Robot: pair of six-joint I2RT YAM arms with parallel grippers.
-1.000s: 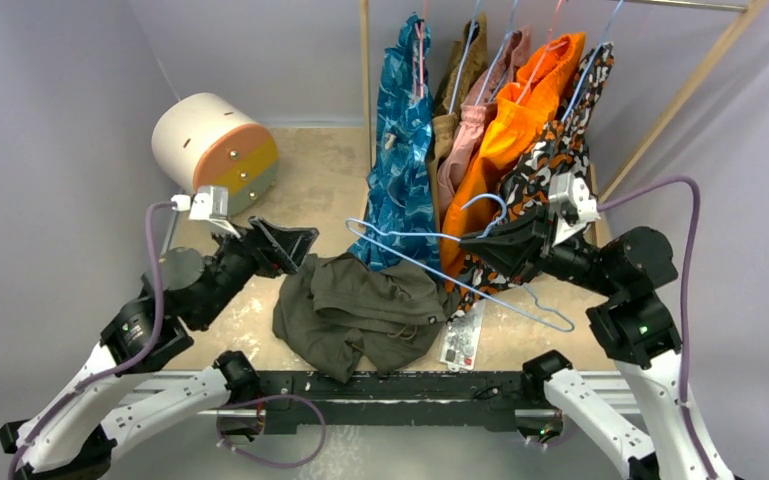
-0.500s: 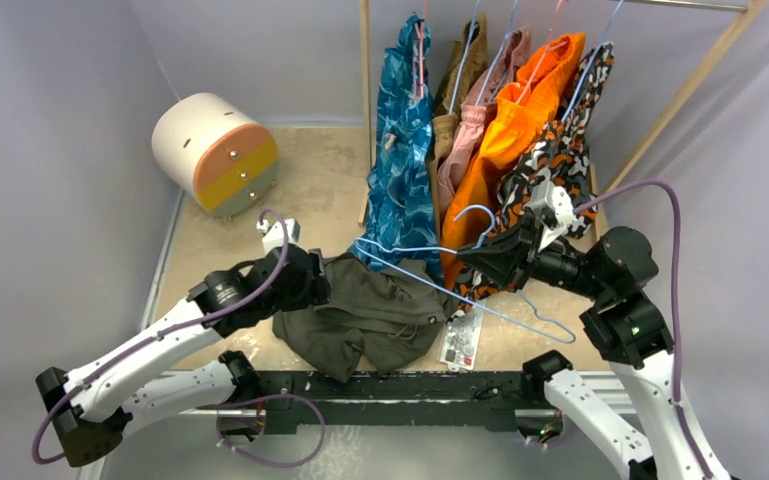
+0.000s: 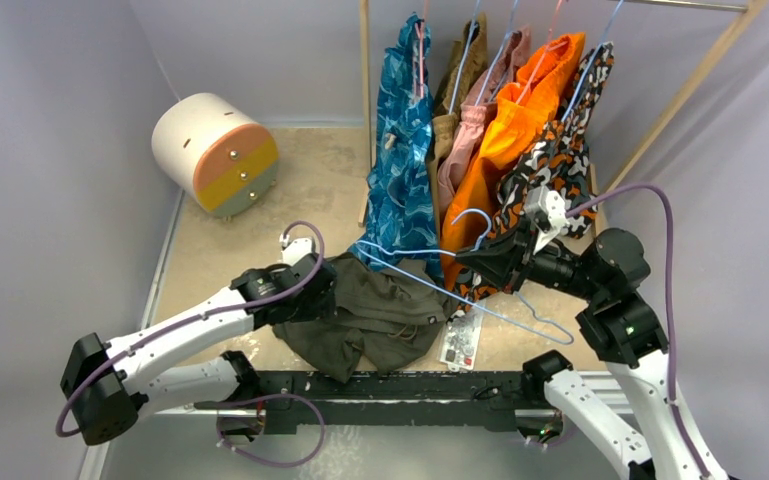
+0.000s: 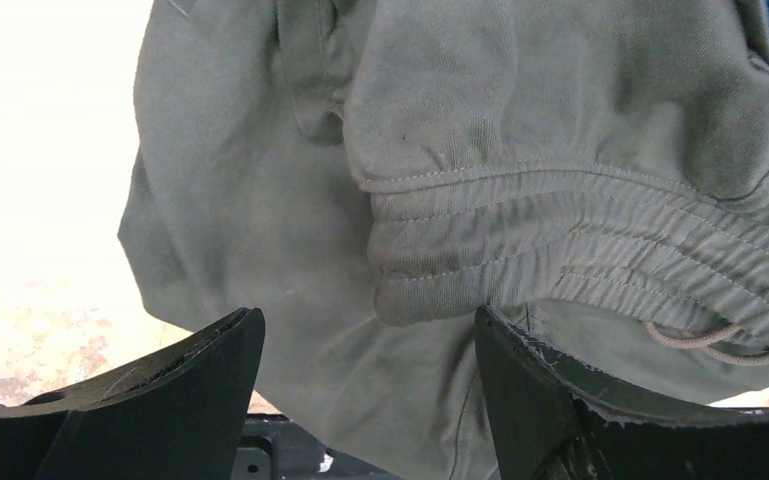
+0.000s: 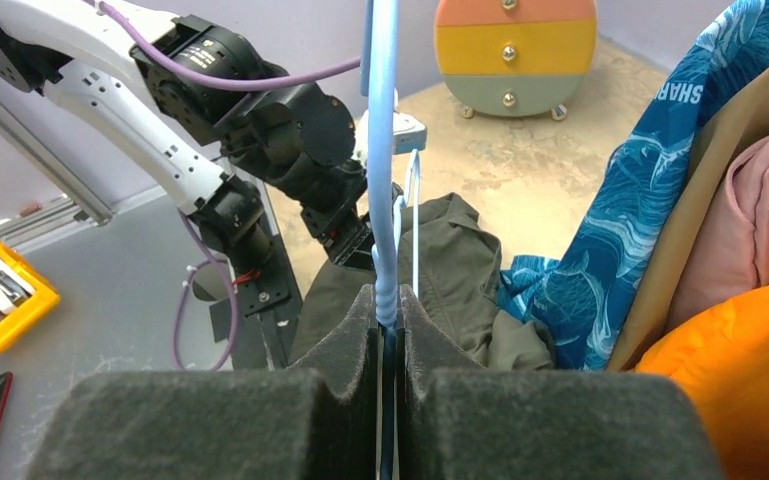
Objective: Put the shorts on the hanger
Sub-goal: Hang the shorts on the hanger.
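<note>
The dark olive shorts [image 3: 370,310] lie crumpled on the table near its front edge. My left gripper [image 3: 312,292] hangs open over their left part. In the left wrist view its fingers [image 4: 365,320] straddle the fabric just below the gathered waistband [image 4: 520,250], with the drawstring at the right. My right gripper [image 3: 472,256] is shut on the light-blue wire hanger [image 3: 415,277] and holds it in the air above the right side of the shorts. In the right wrist view the pads [image 5: 388,295] clamp the hanger's twisted neck [image 5: 380,150] over the shorts [image 5: 450,260].
A wooden rack [image 3: 365,60] at the back holds blue patterned shorts [image 3: 400,150], an orange garment [image 3: 505,150] and others on hangers, close behind my right gripper. A round drawer unit [image 3: 215,155] lies at the back left. A printed card [image 3: 463,340] lies right of the shorts.
My left arm has swung in from the left and its open gripper has come down over the shorts' left part. My right gripper has come down slightly with the hanger.
</note>
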